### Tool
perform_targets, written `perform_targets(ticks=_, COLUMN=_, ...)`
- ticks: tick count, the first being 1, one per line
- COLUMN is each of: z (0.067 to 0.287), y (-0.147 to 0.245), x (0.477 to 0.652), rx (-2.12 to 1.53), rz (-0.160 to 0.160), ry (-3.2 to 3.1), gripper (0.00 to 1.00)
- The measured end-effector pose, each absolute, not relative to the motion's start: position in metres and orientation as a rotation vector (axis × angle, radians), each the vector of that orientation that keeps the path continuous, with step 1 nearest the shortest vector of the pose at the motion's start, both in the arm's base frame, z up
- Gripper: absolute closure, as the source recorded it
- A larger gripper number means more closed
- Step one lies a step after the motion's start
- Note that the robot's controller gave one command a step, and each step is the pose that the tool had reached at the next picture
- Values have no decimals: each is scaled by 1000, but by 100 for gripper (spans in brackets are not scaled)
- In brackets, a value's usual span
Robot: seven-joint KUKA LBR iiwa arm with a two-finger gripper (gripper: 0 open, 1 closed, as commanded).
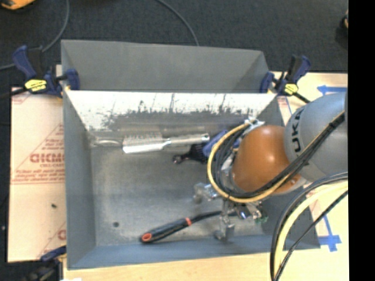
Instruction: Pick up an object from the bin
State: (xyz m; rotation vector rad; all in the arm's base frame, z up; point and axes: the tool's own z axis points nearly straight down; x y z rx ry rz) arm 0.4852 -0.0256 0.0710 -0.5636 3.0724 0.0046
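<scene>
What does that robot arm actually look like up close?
A rounded silver-grey arm with dark lettering, an orange dome-shaped cover at its wrist, yellowish and black cables looping round it, and a small metal gripper at its end.

The arm (319,130) extended in from three o'clock, its wrist under a rounded orange cover (261,160) ringed by looped cables (215,157); the gripper (224,216) pointed down at five o'clock.

Looks like robotics lab: my arm (319,136) with orange wrist cover (261,157) over grey metal bin (76,174), loose cables (179,14) trailing across dark carpeted floor (263,16).
</scene>
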Motion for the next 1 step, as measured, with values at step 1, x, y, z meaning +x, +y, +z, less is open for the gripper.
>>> perform_targets(ticks=1, z=74, y=-146, x=544, rx=-701, rz=5, ry=3038, gripper=100)
